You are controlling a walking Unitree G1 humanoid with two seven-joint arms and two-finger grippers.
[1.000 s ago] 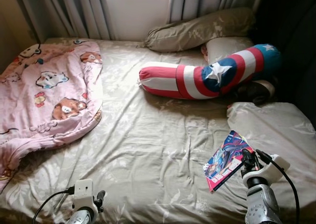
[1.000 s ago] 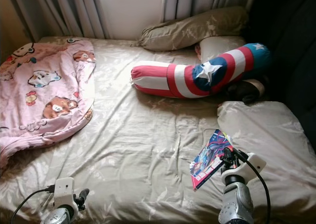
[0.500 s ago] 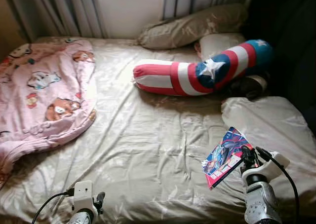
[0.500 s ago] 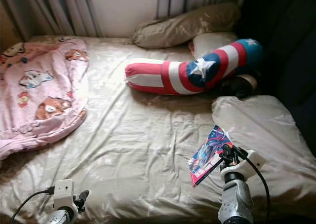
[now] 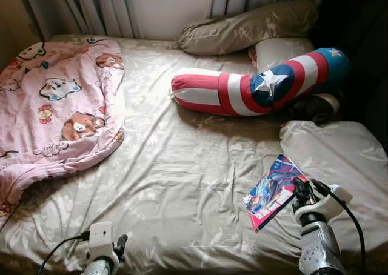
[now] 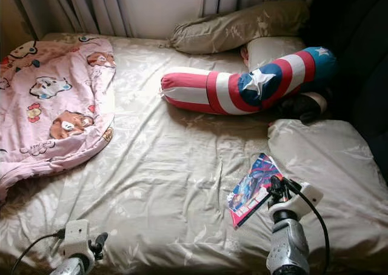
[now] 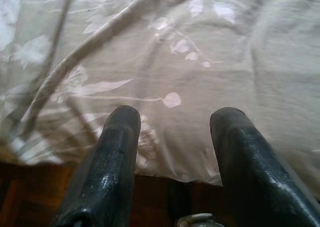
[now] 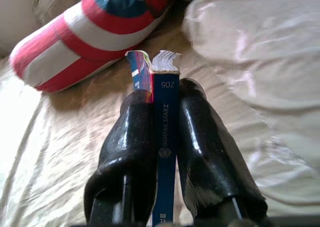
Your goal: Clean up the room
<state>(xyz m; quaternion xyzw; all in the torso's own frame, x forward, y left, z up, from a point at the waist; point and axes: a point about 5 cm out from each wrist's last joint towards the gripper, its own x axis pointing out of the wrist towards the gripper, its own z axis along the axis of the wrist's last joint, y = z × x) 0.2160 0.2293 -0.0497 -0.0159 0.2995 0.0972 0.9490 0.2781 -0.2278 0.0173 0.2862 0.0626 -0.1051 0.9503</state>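
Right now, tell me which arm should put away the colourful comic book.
Right. The right gripper is shut on the colourful comic book's spine, holding it above the beige floral bedsheet. The left gripper is open and holds nothing, low at the bed's near edge.

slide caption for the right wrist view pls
Right end effector clamps a comic book by its spine above the bed.

I can read "GEMPAK STARZ" along the spine of the comic book (image 8: pixel 165 137). Above that, the spine's top end carries "Z05".
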